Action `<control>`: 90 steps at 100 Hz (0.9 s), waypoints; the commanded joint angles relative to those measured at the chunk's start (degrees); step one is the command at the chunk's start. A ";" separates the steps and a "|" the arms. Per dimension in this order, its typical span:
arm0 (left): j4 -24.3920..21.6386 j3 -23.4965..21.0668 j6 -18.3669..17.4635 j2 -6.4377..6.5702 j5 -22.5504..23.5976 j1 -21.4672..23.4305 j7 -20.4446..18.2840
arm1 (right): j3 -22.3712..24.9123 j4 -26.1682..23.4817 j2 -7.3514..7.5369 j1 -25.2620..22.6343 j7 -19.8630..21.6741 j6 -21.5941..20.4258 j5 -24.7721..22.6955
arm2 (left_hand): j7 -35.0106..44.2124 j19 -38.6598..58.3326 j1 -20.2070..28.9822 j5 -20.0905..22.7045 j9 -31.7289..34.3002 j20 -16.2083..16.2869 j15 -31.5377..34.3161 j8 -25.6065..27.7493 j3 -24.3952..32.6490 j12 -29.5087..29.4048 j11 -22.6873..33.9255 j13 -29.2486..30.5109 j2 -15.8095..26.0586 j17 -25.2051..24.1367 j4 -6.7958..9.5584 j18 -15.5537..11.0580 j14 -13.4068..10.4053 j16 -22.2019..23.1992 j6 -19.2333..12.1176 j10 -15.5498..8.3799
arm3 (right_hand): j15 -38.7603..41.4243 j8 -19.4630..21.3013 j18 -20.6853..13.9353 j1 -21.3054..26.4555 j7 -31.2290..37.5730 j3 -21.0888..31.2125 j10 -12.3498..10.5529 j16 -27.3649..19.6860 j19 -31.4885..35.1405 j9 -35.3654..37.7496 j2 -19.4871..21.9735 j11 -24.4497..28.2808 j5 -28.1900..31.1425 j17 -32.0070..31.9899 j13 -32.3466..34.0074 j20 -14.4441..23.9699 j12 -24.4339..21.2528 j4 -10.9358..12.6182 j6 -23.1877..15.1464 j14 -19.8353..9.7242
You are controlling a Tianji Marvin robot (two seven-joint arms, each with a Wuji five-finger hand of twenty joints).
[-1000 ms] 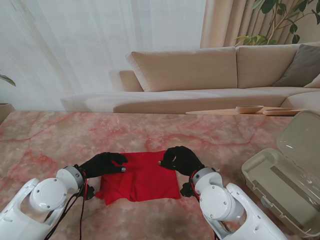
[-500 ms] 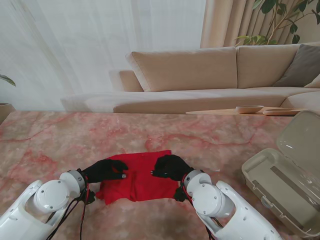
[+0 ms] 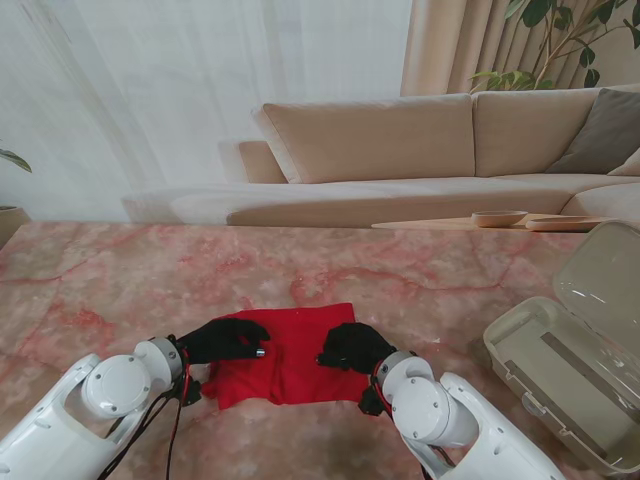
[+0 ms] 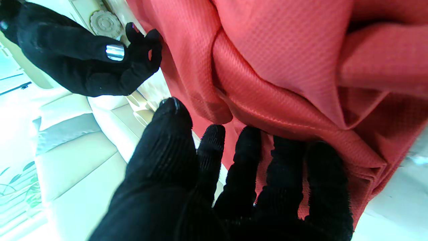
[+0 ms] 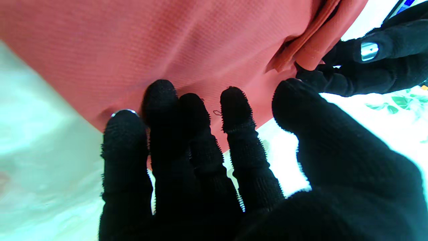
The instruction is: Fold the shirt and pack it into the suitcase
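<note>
I see the red shirt (image 3: 290,350) folded into a rumpled rectangle, flat on the worktop near me. The beige suitcase (image 3: 560,375) lies open, well to its right, lid propped up.

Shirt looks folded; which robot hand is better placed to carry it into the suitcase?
Probably the right robot hand. It rests on the shirt on the side facing the open suitcase, which lies to the right. The left robot hand sits on the far side.
</note>
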 commanded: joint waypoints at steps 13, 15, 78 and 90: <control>2.34 2.70 -0.44 -0.55 -0.97 -1.07 0.04 | 2.07 -1.17 0.47 -3.41 0.20 1.73 -1.07 | 0.28 -0.38 2.86 -0.11 -0.71 -0.38 -3.87 0.20 -2.25 -0.43 0.18 -2.10 2.79 -1.07 1.07 0.83 1.09 -3.38 -1.10 0.13 | -1.01 -0.48 1.20 -0.40 1.65 0.59 -0.61 -1.84 2.66 0.68 -0.25 1.45 1.29 0.31 2.63 -1.45 -0.27 -3.29 -2.06 1.14; 2.48 2.93 -0.45 -0.58 -1.09 -1.25 0.08 | 2.30 -1.34 0.45 -3.58 0.08 1.83 -1.12 | 0.30 -0.41 2.87 -0.10 -0.70 -0.40 -3.87 0.21 -2.26 -0.43 0.20 -2.09 2.74 -1.08 1.07 0.78 1.09 -3.38 -1.13 0.09 | -1.04 -0.51 1.19 -0.36 1.63 0.59 -0.58 -1.86 2.62 0.63 -0.27 1.42 1.26 0.22 2.58 -1.50 -0.28 -3.28 -2.04 1.14; -0.46 1.00 -1.99 -2.15 -1.85 -1.41 6.52 | 9.11 -10.98 -0.21 -8.67 -4.54 4.64 -5.56 | 1.61 -0.63 3.14 0.21 -0.32 -0.82 -4.33 0.46 -2.28 -0.89 0.00 -1.69 2.32 -0.74 0.99 0.63 0.69 -3.89 -0.99 -0.41 | 12.08 2.97 1.60 -2.85 -4.93 -2.98 1.66 6.15 5.43 0.17 2.98 2.17 2.68 -0.54 1.73 0.03 1.44 -2.31 -1.27 4.14; -2.39 -0.40 -1.56 -2.09 -1.05 -1.15 6.66 | 10.37 -12.36 0.63 -9.12 -2.22 7.02 -10.10 | 1.52 -0.65 3.00 -0.01 -0.48 -0.87 -4.50 0.42 -2.29 -1.11 -0.30 -1.80 2.45 -0.74 0.99 0.64 0.63 -4.02 -1.04 -0.21 | 18.93 8.45 0.93 -5.32 -11.42 -6.63 1.37 8.67 9.05 1.32 6.26 5.86 4.03 2.04 3.55 1.02 6.15 -1.17 -1.71 3.36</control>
